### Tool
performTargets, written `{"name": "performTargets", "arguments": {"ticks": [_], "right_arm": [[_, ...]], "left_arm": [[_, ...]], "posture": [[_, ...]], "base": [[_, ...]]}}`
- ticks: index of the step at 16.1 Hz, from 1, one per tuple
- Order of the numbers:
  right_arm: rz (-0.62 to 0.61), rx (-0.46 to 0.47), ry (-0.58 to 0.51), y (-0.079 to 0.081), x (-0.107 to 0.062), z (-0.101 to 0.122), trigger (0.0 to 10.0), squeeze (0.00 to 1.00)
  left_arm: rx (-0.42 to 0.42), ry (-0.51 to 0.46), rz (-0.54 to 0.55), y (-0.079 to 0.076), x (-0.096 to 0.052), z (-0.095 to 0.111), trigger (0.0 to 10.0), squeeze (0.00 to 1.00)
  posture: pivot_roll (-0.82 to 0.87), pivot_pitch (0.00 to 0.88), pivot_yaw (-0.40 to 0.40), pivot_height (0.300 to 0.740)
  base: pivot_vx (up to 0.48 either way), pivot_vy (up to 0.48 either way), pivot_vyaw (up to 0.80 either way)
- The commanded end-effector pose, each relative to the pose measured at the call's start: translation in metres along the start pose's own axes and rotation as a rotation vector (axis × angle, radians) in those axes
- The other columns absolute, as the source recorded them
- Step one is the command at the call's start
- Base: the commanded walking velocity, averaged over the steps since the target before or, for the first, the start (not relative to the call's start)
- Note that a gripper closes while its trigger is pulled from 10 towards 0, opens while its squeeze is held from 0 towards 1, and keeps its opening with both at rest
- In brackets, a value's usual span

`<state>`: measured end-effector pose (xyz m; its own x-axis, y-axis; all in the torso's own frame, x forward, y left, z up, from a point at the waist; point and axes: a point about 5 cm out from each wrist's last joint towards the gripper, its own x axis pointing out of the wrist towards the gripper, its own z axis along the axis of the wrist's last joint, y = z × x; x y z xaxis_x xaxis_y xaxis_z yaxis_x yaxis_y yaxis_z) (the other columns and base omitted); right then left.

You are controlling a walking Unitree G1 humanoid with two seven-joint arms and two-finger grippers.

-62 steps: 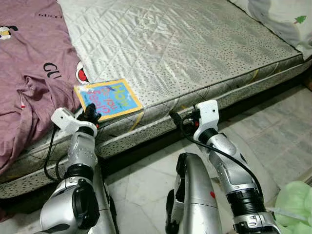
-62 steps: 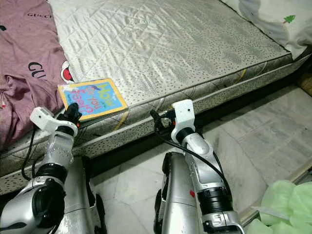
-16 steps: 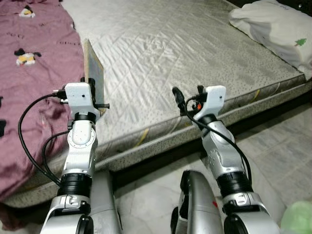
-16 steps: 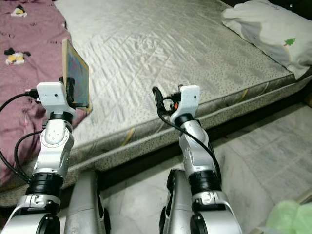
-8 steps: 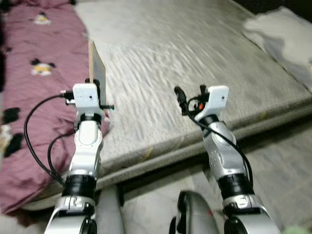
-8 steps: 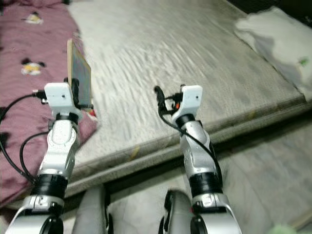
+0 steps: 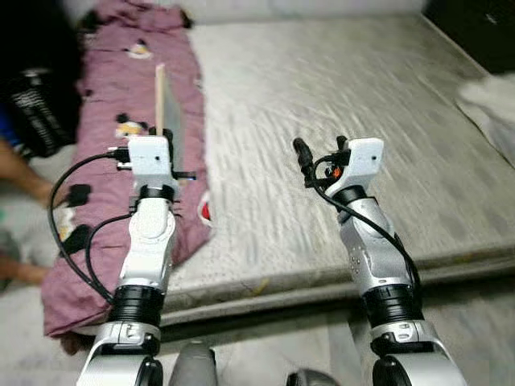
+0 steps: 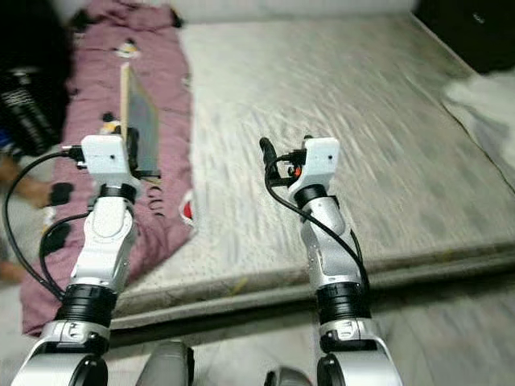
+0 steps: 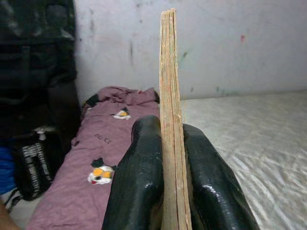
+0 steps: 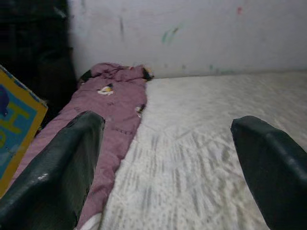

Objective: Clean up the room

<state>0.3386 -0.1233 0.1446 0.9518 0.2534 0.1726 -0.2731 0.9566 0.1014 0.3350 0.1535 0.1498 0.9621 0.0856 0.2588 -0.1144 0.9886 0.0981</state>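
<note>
grey quilted fabric covers the mattress [image 7: 338,121], which runs from the robot's feet up toward the pale wall [image 9: 240,43] at twelve o'clock. a mauve blanket [image 7: 121,96] printed with small cartoon figures lies along the mattress's nine o'clock side, rumpled and spilling over the near edge.

the left gripper [image 9: 168,191] is raised above that blanket, and its two black fingers [image 9: 139,187] are clamped on a thin book [image 9: 169,96], one on each face. the book stands upright and edge-on to the wrist camera, showing its yellowed page edge; from the head it rises above the white wrist housing at about ten o'clock from the middle of the scene. the right wrist camera catches a corner of its cover, yellow-bordered with blue inside.

the right gripper [image 10: 168,167] is held up at about the same height over the bare mattress, well apart from the book, and its fingers [image 10: 62,167] are spread wide with nothing between them.

at the three o'clock edge a white pillow [image 7: 491,100] lies blurred on the mattress. at nine o'clock, beside the bed, there is a dark bag [image 7: 36,100] and part of a person's legs [image 7: 20,173] on the pale floor [image 7: 20,241]. the head views are smeared with motion.
</note>
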Motion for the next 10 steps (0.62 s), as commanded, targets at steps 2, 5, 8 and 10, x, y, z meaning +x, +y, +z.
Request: {"name": "performTargets", "arguments": {"ticks": [2,5,8,10], "right_arm": [[0.003,-0.002,0.005,0.0025,0.0003,-0.0009,10.0,0.00],[-0.013,-0.015,0.012,0.0004,-0.0002,-0.0021,10.0,0.00],[-0.033,-0.023,0.023,-0.0012,-0.0029,-0.0049,10.0,0.00],[-0.050,-0.027,0.039,-0.0011,-0.0069,-0.0088,10.0,0.00]], "left_arm": [[0.003,-0.025,-0.001,0.0018,0.0017,0.0055,10.0,0.00],[0.002,-0.009,-0.023,-0.0005,0.0017,0.0032,10.0,0.00],[0.012,-0.001,-0.038,-0.0024,-0.0007,0.0003,10.0,0.00],[0.000,0.009,-0.051,-0.0038,-0.0046,-0.0018,10.0,0.00]], "posture": [[0.01,0.000,-0.022,0.740],[0.01,0.000,-0.022,0.740],[0.01,0.000,-0.025,0.740],[0.00,0.000,-0.022,0.740]], "base": [[0.000,0.000,0.00],[0.000,0.000,0.00],[0.000,0.000,0.00],[0.000,0.000,0.00]]}}
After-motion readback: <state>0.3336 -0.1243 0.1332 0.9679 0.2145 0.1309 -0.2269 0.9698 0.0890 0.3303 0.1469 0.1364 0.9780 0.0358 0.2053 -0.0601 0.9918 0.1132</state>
